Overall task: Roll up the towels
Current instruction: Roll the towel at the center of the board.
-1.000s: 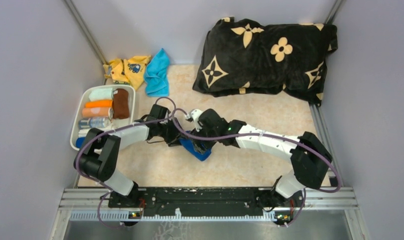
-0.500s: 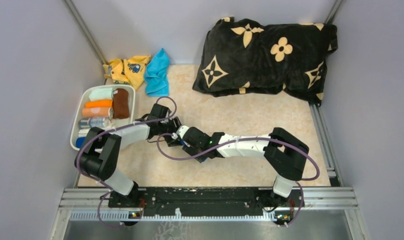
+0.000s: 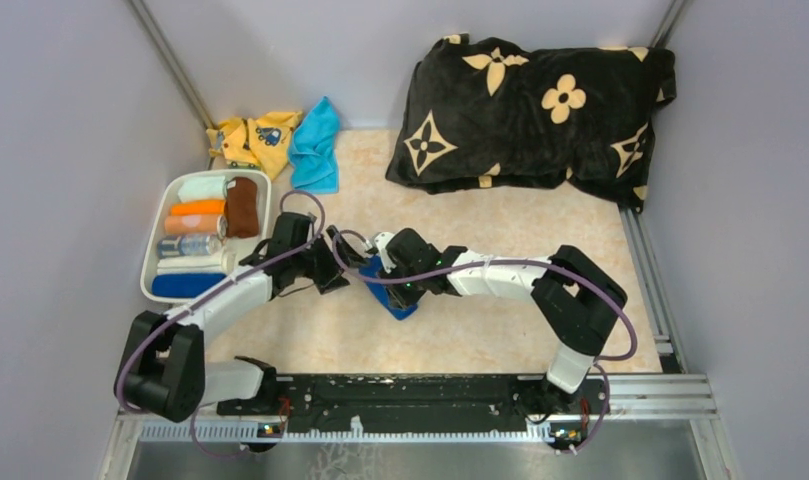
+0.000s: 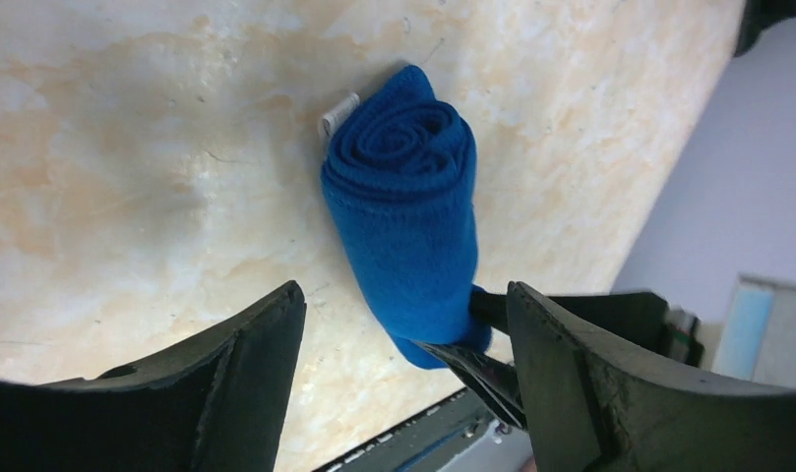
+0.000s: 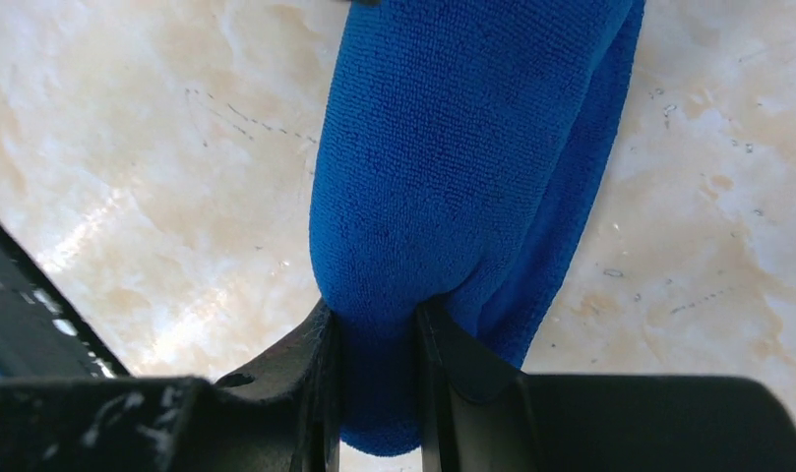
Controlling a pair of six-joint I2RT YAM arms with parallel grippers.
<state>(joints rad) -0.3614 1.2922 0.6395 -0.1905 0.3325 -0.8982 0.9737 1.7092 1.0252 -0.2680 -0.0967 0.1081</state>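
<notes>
The dark royal blue towel (image 3: 399,297) lies rolled on the marbled table (image 3: 480,330), its spiral end (image 4: 403,138) facing the left wrist camera. My right gripper (image 5: 379,329) is shut on one end of the roll (image 5: 462,147). My left gripper (image 4: 405,295) is open, its fingers (image 4: 246,374) near the other end without touching it. From above, the left gripper (image 3: 332,266) sits just left of the right gripper (image 3: 384,274). The brown towel (image 3: 242,206) is rolled in the white basket (image 3: 149,270). The light cyan towel (image 3: 315,146) lies crumpled at the back.
The basket at the left also holds several other rolled cloths and a bottle. A yellow printed cloth (image 3: 252,138) lies beside the cyan towel. A big black flowered pillow (image 3: 535,100) fills the back right. Walls close in on the left, right and back.
My left gripper has opened and risen off the blue roll. My right gripper has closed on the roll's end, and both arms have shifted left.
</notes>
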